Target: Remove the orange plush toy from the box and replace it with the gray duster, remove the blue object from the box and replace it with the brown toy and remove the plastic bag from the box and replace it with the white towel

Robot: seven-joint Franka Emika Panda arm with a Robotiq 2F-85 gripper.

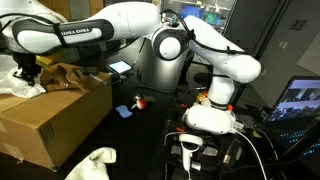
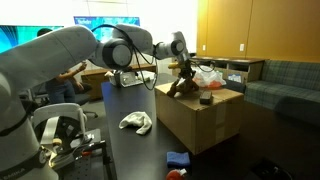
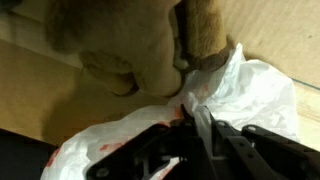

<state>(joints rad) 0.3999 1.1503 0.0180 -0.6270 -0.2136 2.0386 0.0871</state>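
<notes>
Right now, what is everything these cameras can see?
box: one, brown cardboard, on the table.
brown toy: one, tan, on the box's closed top.
plastic bag: one, white with red print, on the box beside the toy.
white towel: one, white, on the table near the box.
blue object: one, blue, on the table outside the box.
orange plush toy: one, orange-red, on the table beside the blue object.
tablet: one, lit screen, on the table beyond the box.
table: one, dark, under the box.
arm: one, white, reaching over the box.
gripper: one, black, pinching the plastic bag.
</notes>
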